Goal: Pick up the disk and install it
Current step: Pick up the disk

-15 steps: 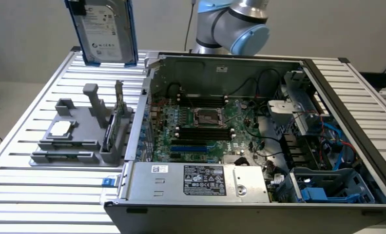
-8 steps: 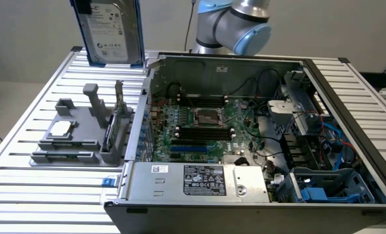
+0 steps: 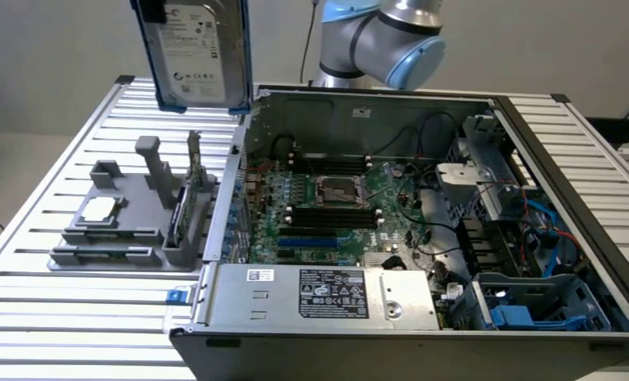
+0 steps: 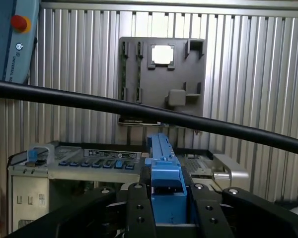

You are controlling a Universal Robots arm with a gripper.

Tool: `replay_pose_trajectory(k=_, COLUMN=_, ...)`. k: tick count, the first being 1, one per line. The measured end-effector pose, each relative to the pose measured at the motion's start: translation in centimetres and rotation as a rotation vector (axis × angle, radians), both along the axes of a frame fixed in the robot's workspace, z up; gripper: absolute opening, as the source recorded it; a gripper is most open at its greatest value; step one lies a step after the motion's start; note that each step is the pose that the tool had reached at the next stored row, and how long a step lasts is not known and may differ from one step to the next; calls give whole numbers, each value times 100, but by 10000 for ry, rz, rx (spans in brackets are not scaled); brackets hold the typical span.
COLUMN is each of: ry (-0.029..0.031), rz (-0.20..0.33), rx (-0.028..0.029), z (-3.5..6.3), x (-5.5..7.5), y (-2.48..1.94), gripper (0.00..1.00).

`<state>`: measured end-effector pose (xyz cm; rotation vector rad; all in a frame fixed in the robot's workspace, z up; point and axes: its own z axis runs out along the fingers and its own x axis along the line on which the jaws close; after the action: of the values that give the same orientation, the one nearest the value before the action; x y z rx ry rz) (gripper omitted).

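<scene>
The end effector (image 4: 169,210) holds the disk (image 3: 198,55) upright, clamped between its jaws.

The arm (image 3: 383,36) is seen at the top of the exterior view, where a silver joint with pale blue caps is bent. The gripper (image 4: 171,210) is shown in the wrist view. Its two black fingers (image 4: 139,213) are placed one at each side of the blue edge of the disk (image 4: 164,158) and are pressed against it. The disk is clamped between them. In the exterior view the disk (image 3: 193,55) is held upright in the air, towards the exterior view's left.
</scene>
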<state>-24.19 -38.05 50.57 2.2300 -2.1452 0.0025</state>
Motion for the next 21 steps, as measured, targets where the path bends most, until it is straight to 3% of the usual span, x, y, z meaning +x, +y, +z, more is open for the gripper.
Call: replay_pose_trajectory(k=21, ry=95, rz=-1, rx=0, z=185, x=832, y=-427, gripper=33)
